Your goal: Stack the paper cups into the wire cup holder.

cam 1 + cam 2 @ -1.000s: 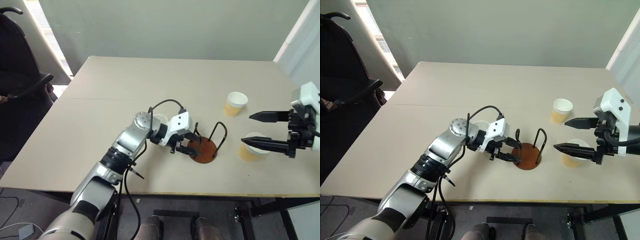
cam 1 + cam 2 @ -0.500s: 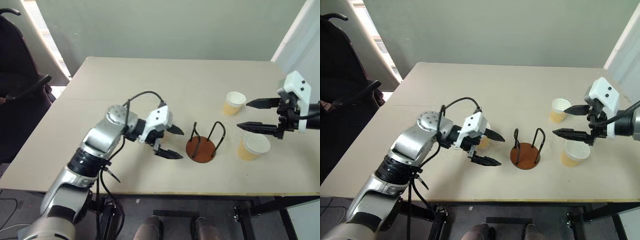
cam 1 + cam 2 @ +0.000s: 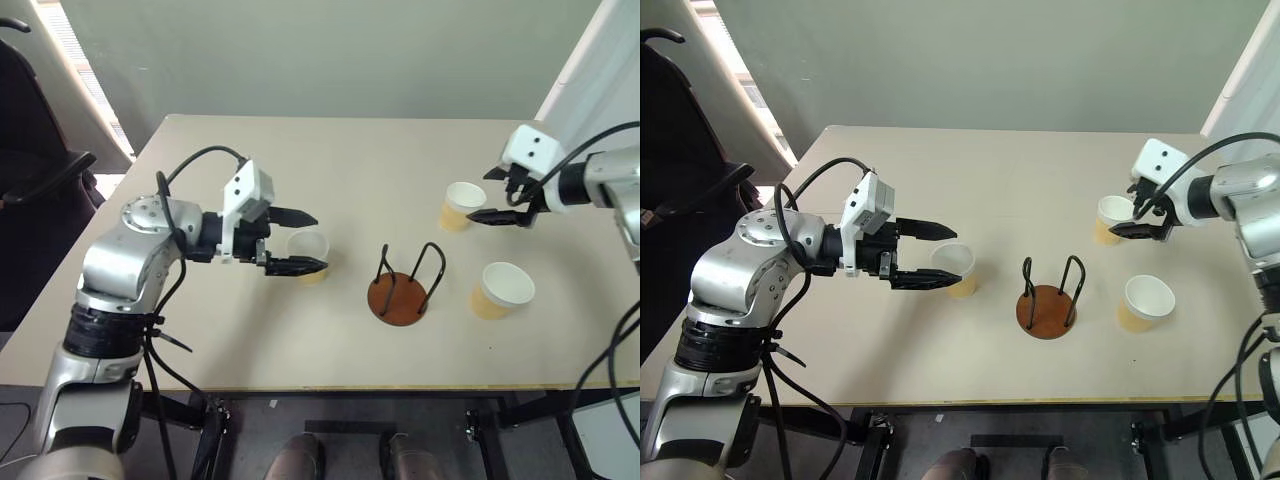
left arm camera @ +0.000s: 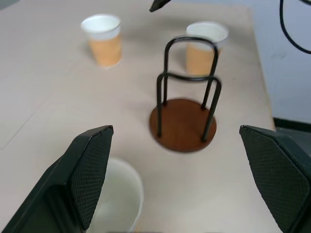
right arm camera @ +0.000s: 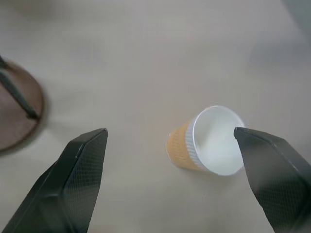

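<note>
Three tan paper cups with white rims stand upright on the table. My left gripper is open, and one cup stands at its fingertips; in the left wrist view that cup sits close beside one finger. The wire cup holder, a brown disc with black wire loops, stands empty in the middle. My right gripper hovers open over the far right cup, which shows between its fingers in the right wrist view. A third cup stands just right of the holder.
The beige table ends at a front edge close to me. A dark chair stands off its left side. A white panel rises at the far right corner.
My left gripper drew back leftward from the holder and opened wider, baring the cup beside it. My right gripper moved forward from the near right cup to the far one.
</note>
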Robot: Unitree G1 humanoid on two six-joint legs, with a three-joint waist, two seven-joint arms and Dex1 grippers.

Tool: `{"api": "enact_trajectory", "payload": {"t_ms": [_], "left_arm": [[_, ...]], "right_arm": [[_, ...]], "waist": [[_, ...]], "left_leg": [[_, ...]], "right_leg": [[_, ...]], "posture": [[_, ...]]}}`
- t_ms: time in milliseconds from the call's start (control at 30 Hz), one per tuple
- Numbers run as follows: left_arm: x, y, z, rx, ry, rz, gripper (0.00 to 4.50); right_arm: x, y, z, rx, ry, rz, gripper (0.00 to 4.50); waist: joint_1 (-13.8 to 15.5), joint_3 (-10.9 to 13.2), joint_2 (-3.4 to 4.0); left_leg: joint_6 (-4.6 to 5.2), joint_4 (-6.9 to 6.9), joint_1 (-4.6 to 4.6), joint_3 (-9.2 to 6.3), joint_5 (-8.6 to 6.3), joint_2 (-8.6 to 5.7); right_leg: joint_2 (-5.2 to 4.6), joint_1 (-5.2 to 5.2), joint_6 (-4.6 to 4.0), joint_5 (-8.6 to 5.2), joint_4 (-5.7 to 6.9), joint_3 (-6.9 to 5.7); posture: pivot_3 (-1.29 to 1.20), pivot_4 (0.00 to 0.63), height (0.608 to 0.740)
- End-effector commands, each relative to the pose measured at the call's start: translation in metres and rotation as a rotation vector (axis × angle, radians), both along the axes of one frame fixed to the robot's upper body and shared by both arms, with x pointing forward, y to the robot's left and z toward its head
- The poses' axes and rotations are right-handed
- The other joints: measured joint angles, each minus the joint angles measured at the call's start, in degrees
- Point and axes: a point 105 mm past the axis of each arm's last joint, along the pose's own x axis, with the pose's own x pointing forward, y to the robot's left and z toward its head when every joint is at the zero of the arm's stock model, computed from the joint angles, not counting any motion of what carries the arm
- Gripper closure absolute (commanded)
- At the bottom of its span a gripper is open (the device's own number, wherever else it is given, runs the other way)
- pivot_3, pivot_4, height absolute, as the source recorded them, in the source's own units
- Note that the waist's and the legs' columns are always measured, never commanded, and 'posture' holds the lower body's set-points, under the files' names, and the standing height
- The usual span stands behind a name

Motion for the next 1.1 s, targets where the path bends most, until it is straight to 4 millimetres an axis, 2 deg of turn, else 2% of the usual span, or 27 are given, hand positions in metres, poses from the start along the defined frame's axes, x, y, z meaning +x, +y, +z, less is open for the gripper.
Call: {"api": "enact_trajectory", "payload": {"t_ms": [33,200,533,667,967,1000,1100], "left_arm": [[0.001,0.004,0.006,0.021,-0.046,0.053,0.03],[0.001,0.001,0.006,0.027,-0.057,0.073,0.03],[-0.001,0.000,0.008,0.034,-0.074,0.091,0.03],[-0.002,-0.001,0.007,0.033,-0.075,0.094,0.00],[-0.003,0.001,0.005,0.039,-0.071,0.100,0.00],[-0.002,0.001,0.005,0.040,-0.071,0.100,0.00],[-0.001,0.000,0.005,0.040,-0.070,0.096,0.00]], "right_arm": [[0.011,0.002,0.010,-0.084,-0.040,0.028,0.17],[0.028,0.001,-0.001,-0.169,-0.018,0.018,0.17],[0.045,-0.007,-0.022,-0.288,0.013,-0.044,0.17],[0.049,-0.006,-0.027,-0.298,0.013,-0.066,1.09],[0.049,-0.007,-0.034,-0.300,0.035,-0.067,4.33],[0.048,-0.008,-0.034,-0.299,0.037,-0.066,4.46],[0.047,-0.008,-0.032,-0.292,0.039,-0.055,4.46]], "waist": [[0.08,0.00,0.00],[0.06,0.00,0.00],[0.10,0.01,0.01],[0.05,0.01,0.02],[0.13,0.01,0.02],[0.13,0.01,0.02],[0.13,0.01,0.02]], "left_leg": [[-0.02,-0.04,-0.02,0.00,0.01,0.00],[-0.35,-0.05,-0.09,-0.04,0.07,0.00],[-0.63,-0.16,-0.12,-0.12,-0.09,0.00],[-0.75,-0.18,-0.11,-0.15,-0.15,0.01],[-0.81,-0.19,-0.15,-0.17,-0.19,0.02],[-0.81,-0.20,-0.15,-0.17,-0.19,0.02],[-0.83,-0.21,-0.15,-0.17,-0.20,0.02]], "right_leg": [[0.00,-0.02,-0.03,-0.01,0.01,-0.01],[0.00,-0.08,-0.14,-0.01,-0.01,-0.05],[0.01,-0.22,-0.19,-0.03,0.02,-0.06],[0.04,-0.25,-0.22,-0.03,0.03,-0.04],[0.05,-0.26,-0.24,-0.03,0.02,-0.07],[0.05,-0.27,-0.25,-0.04,0.02,-0.07],[0.05,-0.28,-0.26,-0.04,0.03,-0.07]], "posture": [[0.00,0.150,0.740],[0.00,0.150,0.740],[0.00,0.150,0.740],[0.00,0.150,0.740],[0.00,0.150,0.740],[0.00,0.150,0.740],[0.00,0.150,0.740]]}}
